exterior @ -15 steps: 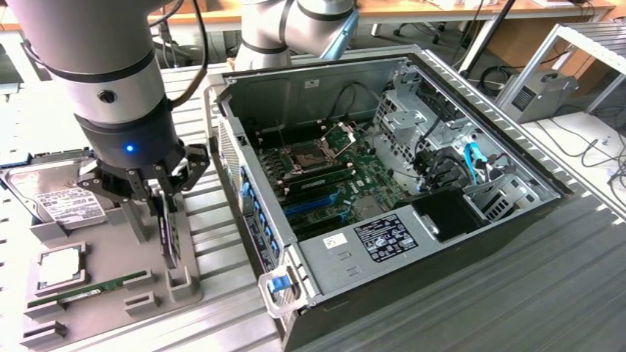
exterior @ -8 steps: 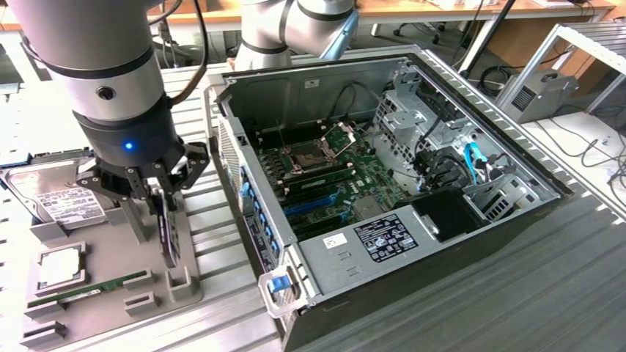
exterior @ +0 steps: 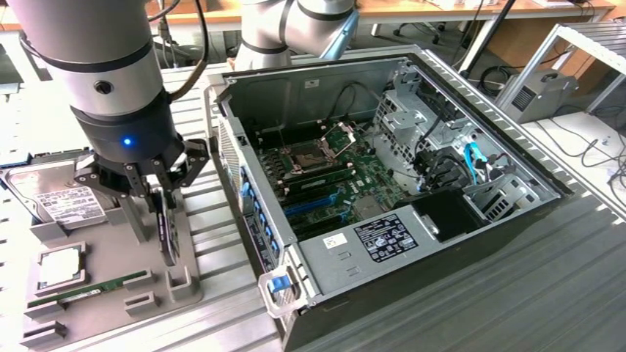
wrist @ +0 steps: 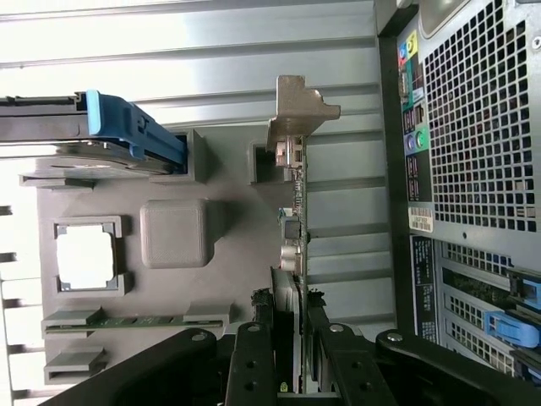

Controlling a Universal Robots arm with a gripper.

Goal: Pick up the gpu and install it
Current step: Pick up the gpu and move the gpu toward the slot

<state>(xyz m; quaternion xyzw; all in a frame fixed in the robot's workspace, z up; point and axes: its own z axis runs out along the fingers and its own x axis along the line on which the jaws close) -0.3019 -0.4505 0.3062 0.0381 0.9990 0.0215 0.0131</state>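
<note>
Wrist view shows the gpu (wrist: 292, 216) hanging on edge above the grey holder tray (wrist: 228, 283), silver bracket away from the camera, with the gripper (wrist: 289, 342) half closed and its fingers pressed against the card's two faces. The pick is done and the card is clear of the slot posts, so next it is to be carried to the open computer case (exterior: 293, 81).
</note>
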